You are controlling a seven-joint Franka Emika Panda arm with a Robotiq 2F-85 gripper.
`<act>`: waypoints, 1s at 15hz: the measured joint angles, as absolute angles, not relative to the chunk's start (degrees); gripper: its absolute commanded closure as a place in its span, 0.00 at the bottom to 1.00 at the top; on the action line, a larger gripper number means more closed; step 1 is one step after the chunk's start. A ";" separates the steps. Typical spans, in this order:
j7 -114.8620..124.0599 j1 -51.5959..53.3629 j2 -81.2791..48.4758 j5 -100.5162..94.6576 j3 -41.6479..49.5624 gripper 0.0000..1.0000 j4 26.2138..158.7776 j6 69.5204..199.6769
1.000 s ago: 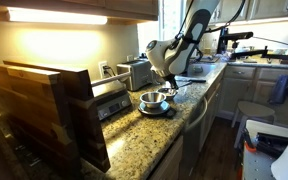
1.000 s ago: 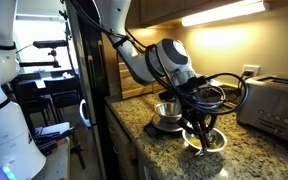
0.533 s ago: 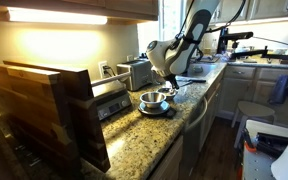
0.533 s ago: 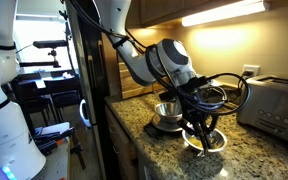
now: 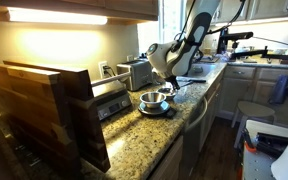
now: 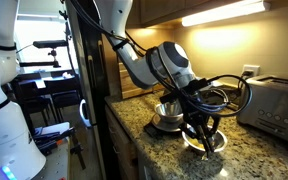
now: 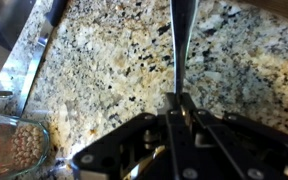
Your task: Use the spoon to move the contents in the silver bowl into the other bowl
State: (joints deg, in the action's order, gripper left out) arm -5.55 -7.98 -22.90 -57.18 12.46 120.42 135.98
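Observation:
The silver bowl (image 5: 152, 98) (image 6: 167, 109) sits on a dark mat on the granite counter; what is in it cannot be seen. It is out of the wrist view. A clear glass bowl (image 6: 208, 143) (image 7: 16, 147) stands beside it and holds small tan grains. My gripper (image 6: 201, 127) (image 5: 170, 84) (image 7: 179, 101) hangs just over a second bowl's side. It is shut on the thin spoon handle (image 7: 179, 40), which points away over bare counter. The spoon's scoop end is out of view.
A silver toaster (image 5: 135, 72) (image 6: 275, 101) stands behind the bowls against the wall. A wooden rack (image 5: 44, 105) fills the near counter end. The counter's front edge (image 7: 36, 62) runs close to the glass bowl. Cables loop round the wrist (image 6: 229, 92).
The gripper with the spoon has shifted very slightly over the second bowl; the bowls have not moved.

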 measured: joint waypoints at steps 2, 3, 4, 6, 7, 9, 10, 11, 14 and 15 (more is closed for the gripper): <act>-5.36 -8.04 -23.18 -57.74 12.47 0.93 120.26 135.98; -5.35 -8.04 -23.23 -57.88 12.47 0.93 120.22 135.98; -5.34 -8.04 -23.25 -57.95 12.47 0.93 120.19 135.98; -5.33 -8.04 -23.26 -58.03 12.46 0.93 120.17 135.98; -5.33 -8.04 -23.27 -58.05 12.46 0.93 120.16 135.98; -5.33 -8.04 -23.27 -58.25 12.43 0.93 120.14 135.98; -5.33 -8.04 -23.27 -58.51 12.39 0.93 120.12 135.98; -5.33 -8.04 -23.27 -58.77 12.34 0.93 120.11 135.98; -5.41 -8.04 -23.26 -59.17 12.08 0.93 120.10 135.98; -5.46 -8.04 -23.26 -59.18 11.92 0.93 120.10 135.98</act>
